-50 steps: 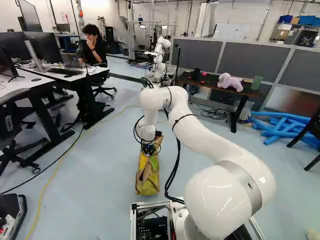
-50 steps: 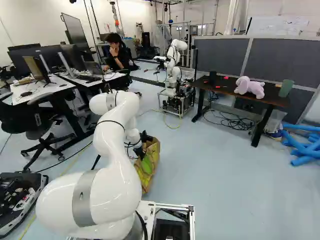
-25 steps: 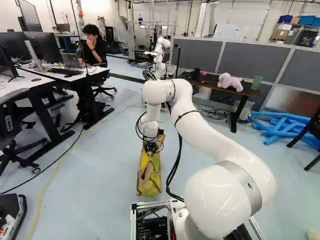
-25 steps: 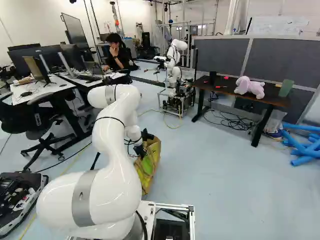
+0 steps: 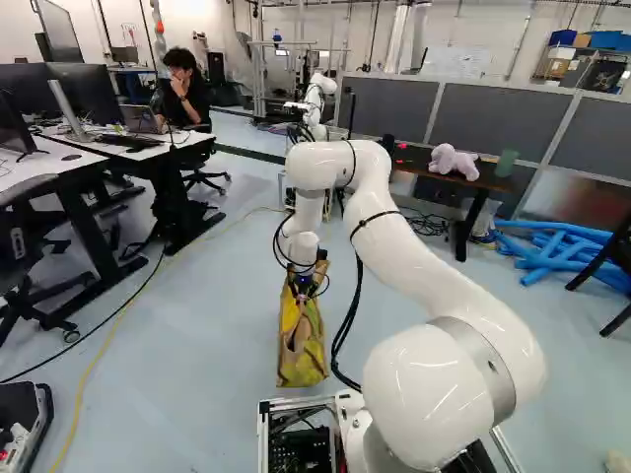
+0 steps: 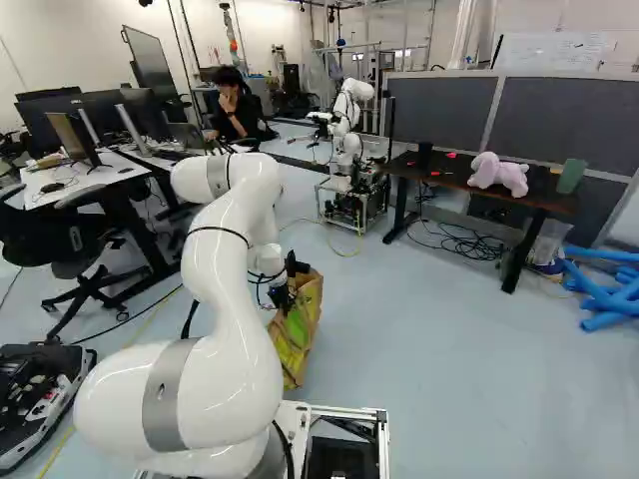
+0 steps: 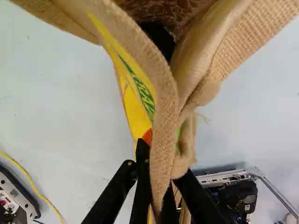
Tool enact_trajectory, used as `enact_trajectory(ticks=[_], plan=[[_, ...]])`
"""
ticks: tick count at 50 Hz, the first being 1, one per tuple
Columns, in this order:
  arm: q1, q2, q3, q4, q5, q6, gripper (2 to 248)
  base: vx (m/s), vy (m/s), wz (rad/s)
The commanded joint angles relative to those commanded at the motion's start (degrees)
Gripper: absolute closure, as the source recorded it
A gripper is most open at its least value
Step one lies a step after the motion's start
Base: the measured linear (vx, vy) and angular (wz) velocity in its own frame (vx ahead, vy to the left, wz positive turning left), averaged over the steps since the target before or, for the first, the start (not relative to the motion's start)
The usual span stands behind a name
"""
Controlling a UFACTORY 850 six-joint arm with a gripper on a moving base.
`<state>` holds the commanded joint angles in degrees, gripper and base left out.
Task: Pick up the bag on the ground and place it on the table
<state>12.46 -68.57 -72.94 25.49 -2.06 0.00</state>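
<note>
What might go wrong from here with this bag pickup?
The gripper pinches only fabric at the mouth of the bag, so it might slip or sag.
The mouth gapes beside the pinch; tipping could spill any contents.
On the table, the bag could knock the plush toy.

Claw (image 5: 299,295) points down, clamped; its two fingers (image 7: 142,175) press inward from opposite sides. Wrist (image 5: 300,252) sits directly above the claw, near upright. Arm (image 5: 414,246) bends over above that, then slopes down toward the camera to the big white shoulder joint (image 5: 429,394).
</note>
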Motion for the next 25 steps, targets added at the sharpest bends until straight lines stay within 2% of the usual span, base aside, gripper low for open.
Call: enact_trajectory(ticks=[25], plan=[[-1.71,6.29,6.58,-4.71,-0.76,0.0,229,0.0,0.0,0.0]])
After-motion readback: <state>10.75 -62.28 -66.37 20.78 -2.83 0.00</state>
